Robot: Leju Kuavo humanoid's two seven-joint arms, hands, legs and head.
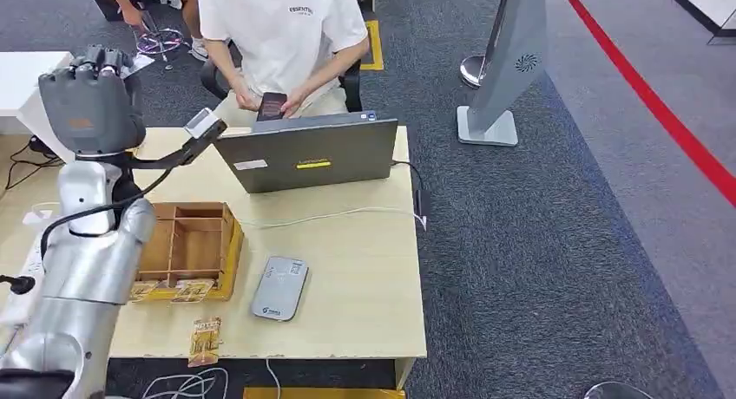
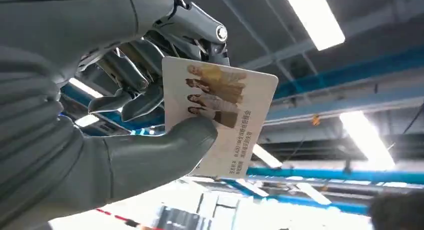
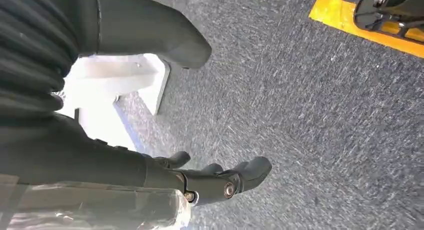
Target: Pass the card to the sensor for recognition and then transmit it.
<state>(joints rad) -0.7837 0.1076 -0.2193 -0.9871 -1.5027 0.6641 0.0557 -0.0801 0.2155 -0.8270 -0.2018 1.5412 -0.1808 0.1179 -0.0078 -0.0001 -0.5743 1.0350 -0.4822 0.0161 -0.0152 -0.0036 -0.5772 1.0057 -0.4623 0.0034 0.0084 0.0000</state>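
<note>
The left hand (image 1: 91, 100) was lifted high at the upper left of the head view. It held one card (image 2: 220, 117), pinched between the thick thumb (image 2: 165, 150) and the darker fingers (image 2: 132, 85). In the wrist view the card stuck out past the thumb, with its printed side facing the camera and its long side running out from the grip. In the head view a small pale bit near the upper left of the table (image 1: 373, 251) may have been the card's edge, but it was too small to be sure.

One grey sensor (image 1: 279, 288) lay flat on the table, in the lower middle of the frame. So the card was up high and the sensor sat low and to the right of it. The left hand was the nearer one, and it would probably need to come down and across.

The right hand (image 3: 210, 182) hung over the carpet, fingers loosely apart, holding nothing.

There was one laptop (image 1: 308, 152), one wooden box (image 1: 193, 243), and one person (image 1: 282, 35) sitting behind the table.
</note>
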